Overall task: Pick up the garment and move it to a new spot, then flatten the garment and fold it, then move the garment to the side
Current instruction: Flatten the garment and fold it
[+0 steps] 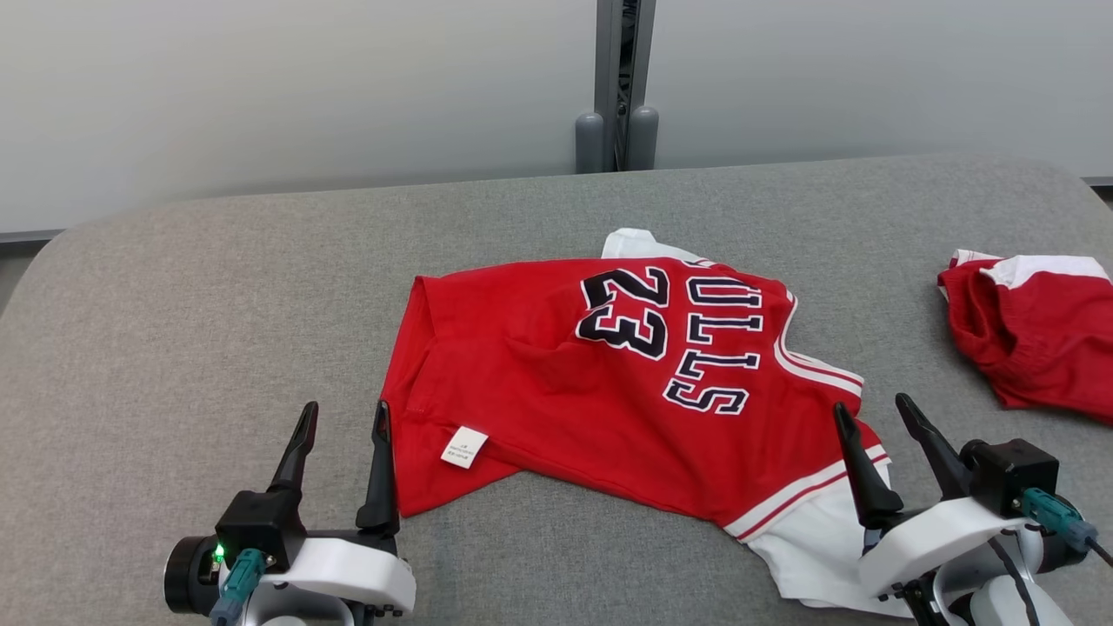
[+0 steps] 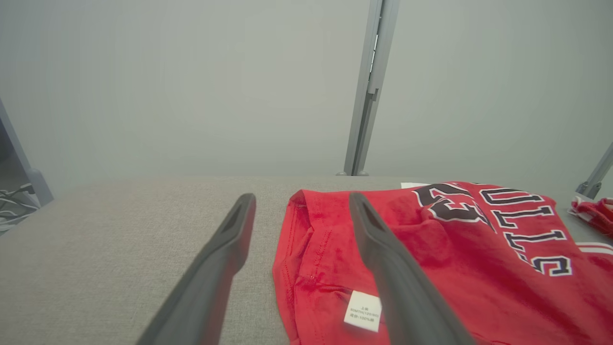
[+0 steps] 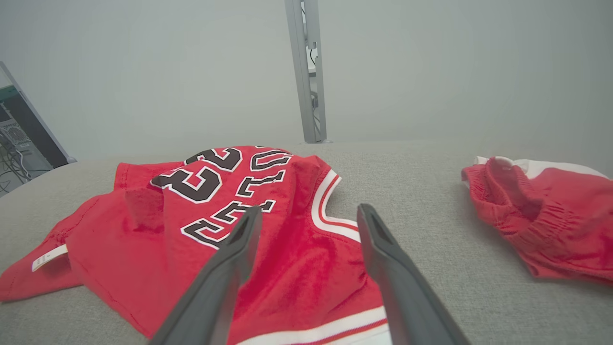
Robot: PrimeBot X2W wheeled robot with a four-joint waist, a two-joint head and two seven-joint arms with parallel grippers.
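Lower left of head view: left gripper (image 1: 346, 409) is hovering low with its two dark fingers spread wide and nothing between them. Its inner finger is sitting right at the hem corner of the red short-sleeved basketball jersey with black "23" lettering and white trim (image 1: 609, 382). Judging it is parked there to take that corner.

The jersey is lying mid-frame on the grey fabric-covered surface (image 1: 174, 304), hem towards frame left and sleeves towards frame right, lettering running sideways. It is mostly spread out but rumpled: a ridge is bunching near the numbers and the near hem corner is tucking under. A small white care label (image 1: 463, 447) is showing on that corner, just beside the left gripper. Looks like flattening is not yet finished and no fold is made.

Lower right: right gripper (image 1: 871, 404) is likewise standing wide apart and gripping nothing, fingers pointing over the white-trimmed shoulder end of the jersey. With one gripper at each end of the near edge, I am reading this as a setup for a two-handed pull or fold.

Far right edge: a second red elastic-waisted garment with white trim (image 1: 1035, 339) is sitting well apart from the jersey. It is taking up that side, so the frame-left side looks freer for the final move. Top centre: a grey upright post (image 1: 619, 87) is standing behind the surface, not in the way.
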